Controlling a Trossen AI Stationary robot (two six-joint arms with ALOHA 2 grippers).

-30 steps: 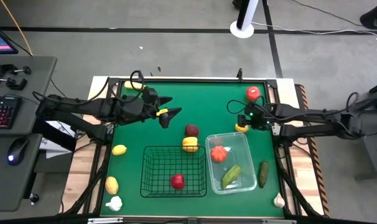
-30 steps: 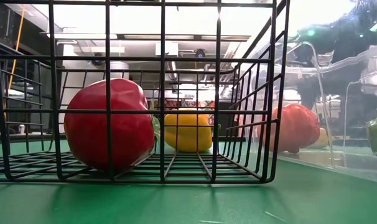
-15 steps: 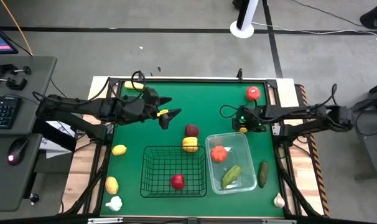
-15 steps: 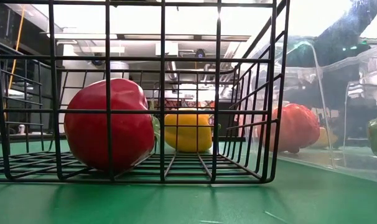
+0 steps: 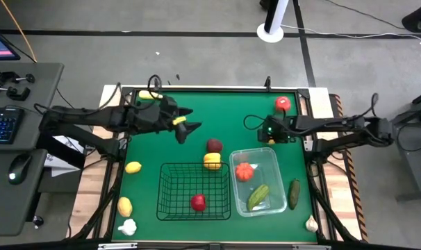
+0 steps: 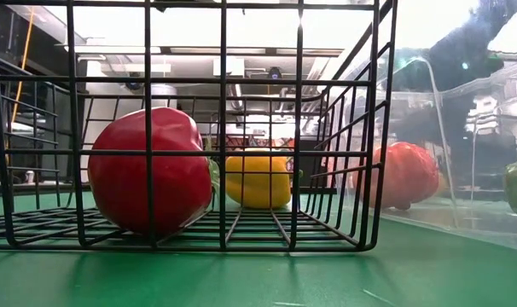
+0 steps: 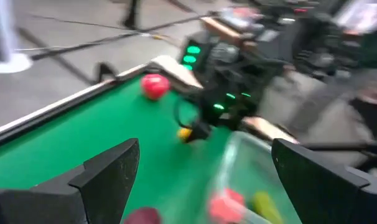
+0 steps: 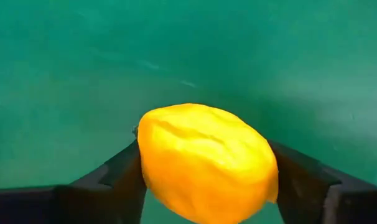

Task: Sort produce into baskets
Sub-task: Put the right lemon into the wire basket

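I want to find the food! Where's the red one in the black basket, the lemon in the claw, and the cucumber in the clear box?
red fruit (image 5: 198, 202): high view, its top.
lemon (image 8: 207, 162): right wrist view, its front face.
cucumber (image 5: 258, 195): high view, its middle.

Both arms were dark and slender with looped black cables. Green indicator lights showed at the right wrist; the left gripper apparently bore yellow trim.
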